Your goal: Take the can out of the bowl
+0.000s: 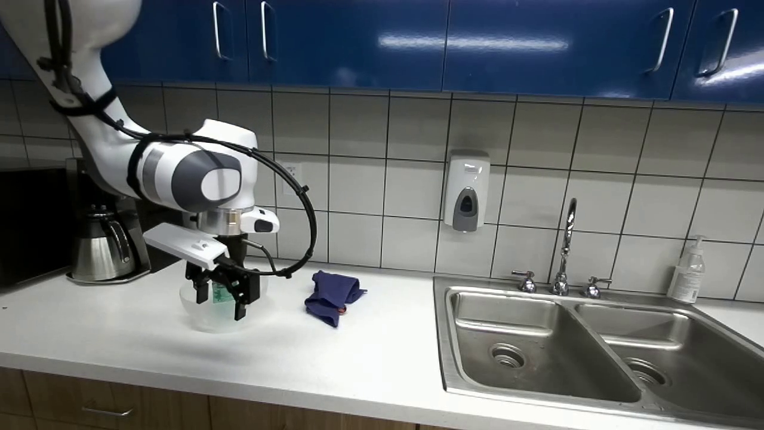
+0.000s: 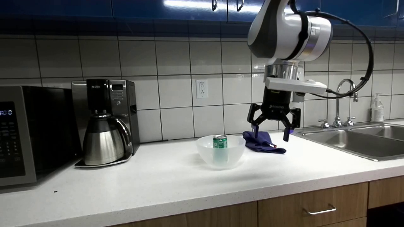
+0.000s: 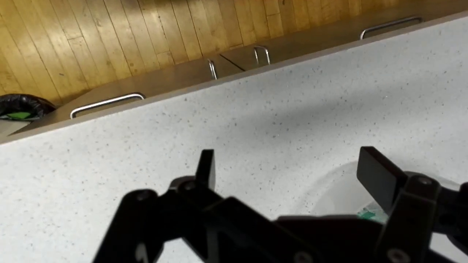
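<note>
Gripper (image 2: 271,134) points straight down over the white counter (image 2: 142,189), released: its two black fingers (image 2: 287,134) stand wide apart, with speckled countertop showing between them in the wrist view. In an exterior view it hangs beside the translucent bowl (image 2: 203,153), one fingertip crossing the outline of a crumpled dark blue cloth (image 2: 262,143), while a black cable (image 2: 370,56) loops from the white arm (image 2: 290,37) above. The green can (image 2: 220,142), silver-topped, is upright inside the bowl, its lower part blurred by the frosted side; the wrist view catches just a scrap of green past one finger. The cloth lies on the counter near the bowl, a small red-orange spot at its edge. Past the cloth sits a double steel sink (image 1: 449,346) with a chrome faucet (image 1: 563,260) and a pump bottle (image 1: 688,275) at its back; a white dispenser (image 1: 467,179) is fixed to the tiled wall (image 1: 358,179). On the bowl's other side stands a coffee maker (image 2: 118,94) holding a steel carafe (image 2: 104,143), and just beside it a microwave (image 2: 47,126). Blue cabinets (image 1: 358,42) run above, wooden drawers (image 2: 290,201) below, and a plank floor (image 3: 109,40) shows in the wrist view.
</note>
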